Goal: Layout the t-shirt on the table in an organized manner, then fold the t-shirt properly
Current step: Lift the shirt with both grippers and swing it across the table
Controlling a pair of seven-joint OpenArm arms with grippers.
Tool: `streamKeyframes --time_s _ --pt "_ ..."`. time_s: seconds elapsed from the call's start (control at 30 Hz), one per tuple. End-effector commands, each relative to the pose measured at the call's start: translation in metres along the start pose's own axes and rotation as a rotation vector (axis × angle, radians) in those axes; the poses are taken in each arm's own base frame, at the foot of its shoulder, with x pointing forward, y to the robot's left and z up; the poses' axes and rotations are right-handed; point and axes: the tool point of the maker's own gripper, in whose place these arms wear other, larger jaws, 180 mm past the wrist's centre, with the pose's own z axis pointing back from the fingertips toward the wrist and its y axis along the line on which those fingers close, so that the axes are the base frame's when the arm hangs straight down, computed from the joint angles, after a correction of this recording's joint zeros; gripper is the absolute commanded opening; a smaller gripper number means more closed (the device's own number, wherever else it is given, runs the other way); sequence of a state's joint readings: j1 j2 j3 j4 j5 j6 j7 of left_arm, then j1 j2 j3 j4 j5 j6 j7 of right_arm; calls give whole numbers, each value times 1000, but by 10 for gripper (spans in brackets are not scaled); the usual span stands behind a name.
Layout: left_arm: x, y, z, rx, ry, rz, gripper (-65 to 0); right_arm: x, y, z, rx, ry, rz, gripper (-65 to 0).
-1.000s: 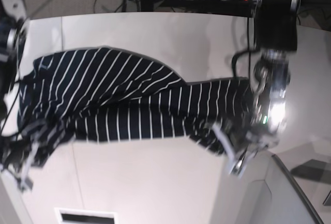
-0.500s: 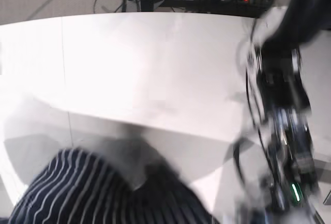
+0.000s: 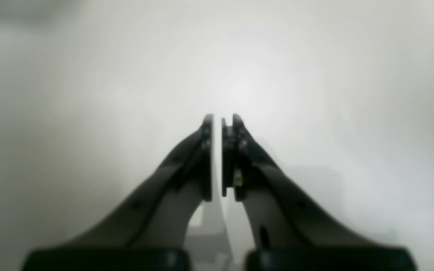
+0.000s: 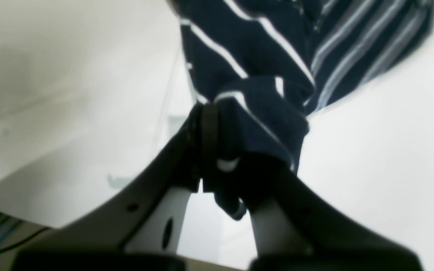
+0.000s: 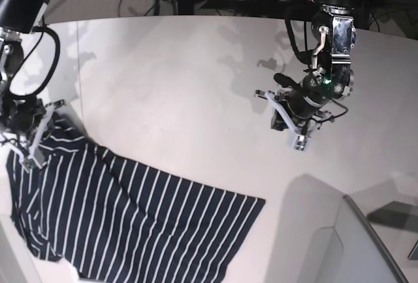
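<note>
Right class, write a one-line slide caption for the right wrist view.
Right gripper shut on a bunched fold of the striped t-shirt above the white table.

The base view looks down from high above onto the table [image 5: 183,80]. Each wrist view looks out close along its own gripper: the left gripper [image 3: 218,119] over bare tabletop, the right gripper [image 4: 217,150] against the t-shirt [image 4: 262,56], which the base view shares.

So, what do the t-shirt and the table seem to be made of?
The t-shirt: soft knit cloth, probably cotton; it drapes and creases, matte navy with white stripes. The table: hard, smooth white top, perhaps laminate; faint sheen and soft shadows. Exact material unclear.
</note>
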State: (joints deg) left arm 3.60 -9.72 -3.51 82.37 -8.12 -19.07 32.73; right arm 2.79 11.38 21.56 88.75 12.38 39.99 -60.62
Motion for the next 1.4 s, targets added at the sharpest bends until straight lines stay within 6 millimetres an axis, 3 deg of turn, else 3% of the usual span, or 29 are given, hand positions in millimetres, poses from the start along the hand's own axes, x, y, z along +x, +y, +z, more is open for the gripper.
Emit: streamKeyframes --time_s 0.0,0.1,0.2,0.37,0.53,0.77,0.93,1.0,1.1,1.23,1.37 --pt "20 5 3 6 -77 1 -650 1 -13 4 -26 -11 0 -648" --pt "4 6 9 11 -72 11 -650 -12 -8 -6 4 5 -22 -648" --pt "5 6 9 11 -78 13 -650 -19 -8 -12 18 19 -36 -648" --pt "52 4 -11 -8 -147 23 -650 -21 -7 -13 21 24 -37 -648" --pt "95 -22 -40 -72 -179 20 -650 -32 -6 -13 21 44 -43 -648" --pt "124 -44 -69 -126 -217 76 -650 -48 -2 -15 30 69 -54 -648" --pt "125 -44 -72 -129 -232 89 -650 -60 -21 -6 -13 54 -152 -641" --pt "120 -41 -72 -122 -225 95 -650 -61 -24 -4 -19 63 -142 -596" --pt "103 -10 -61 -67 -221 105 -650 -57 -27 2 -37 64 -131 -414" --pt "76 47 -28 71 -260 216 -650 -39 -22 22 -80 16 -75 -203" --pt "51 96 18 206 -288 229 -650 -7 1 43 -101 -99 -41 -188"
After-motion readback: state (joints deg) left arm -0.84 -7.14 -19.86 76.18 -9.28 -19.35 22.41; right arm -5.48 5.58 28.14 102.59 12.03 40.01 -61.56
